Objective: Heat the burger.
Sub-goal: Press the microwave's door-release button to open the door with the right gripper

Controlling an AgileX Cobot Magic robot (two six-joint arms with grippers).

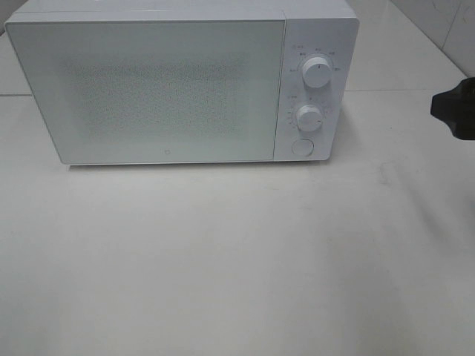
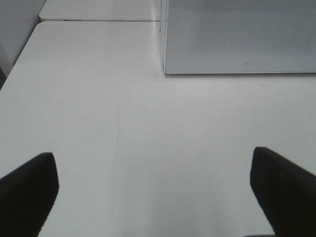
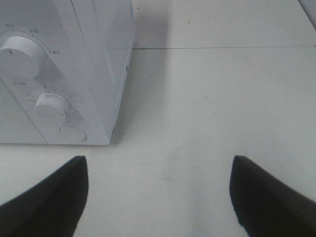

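Exterior high, microwave [image 1: 178,81]: door [image 1: 148,89] closed; 2 knobs and 1 round button [image 1: 302,147] on its right panel.
Exterior high, burger: not in sight; possibly behind the door, cannot tell.
Exterior high, right arm [image 1: 454,107]: dark tip at the edge, apart from the microwave.
Left wrist, left gripper [image 2: 153,163]: released, jaws wide, empty, over bare table [image 2: 148,123].
Right wrist, right gripper [image 3: 159,163]: released, empty, over bare table right of the microwave.
Progress: likely either loading or setting the timer remains; heating unconfirmed.
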